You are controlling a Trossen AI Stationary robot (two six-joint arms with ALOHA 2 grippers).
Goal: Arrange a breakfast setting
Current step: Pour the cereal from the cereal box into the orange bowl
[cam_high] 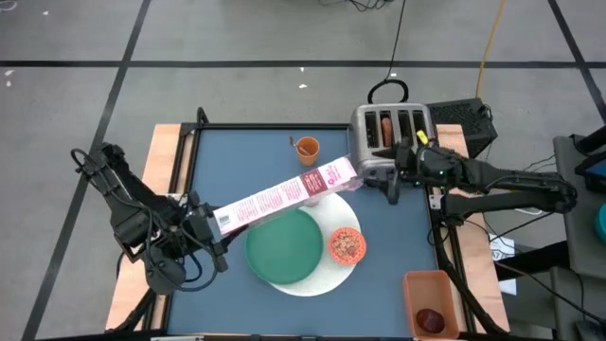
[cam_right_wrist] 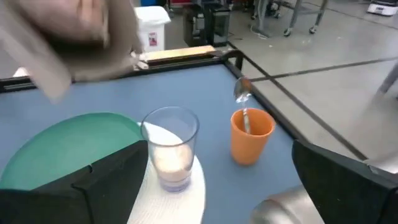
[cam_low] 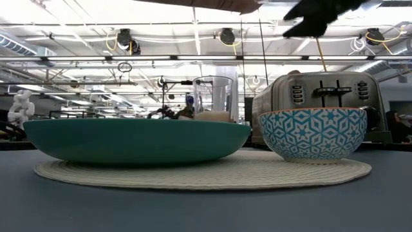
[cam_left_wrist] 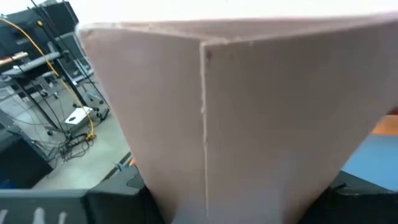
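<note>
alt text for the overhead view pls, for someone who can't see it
The left pincer holds a pink cereal box tilted above a green plate on a white round mat, beside a small orange-rimmed patterned bowl. The right pincer hovers open by a silver toaster.

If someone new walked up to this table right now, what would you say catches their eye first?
Most striking is the pink cereal box, gripped at one end by the left gripper and held out lengthwise above the green plate toward the toaster. Beneath it, plate and small patterned bowl sit on the white round mat. The right gripper hangs open in front of the toaster.
</note>
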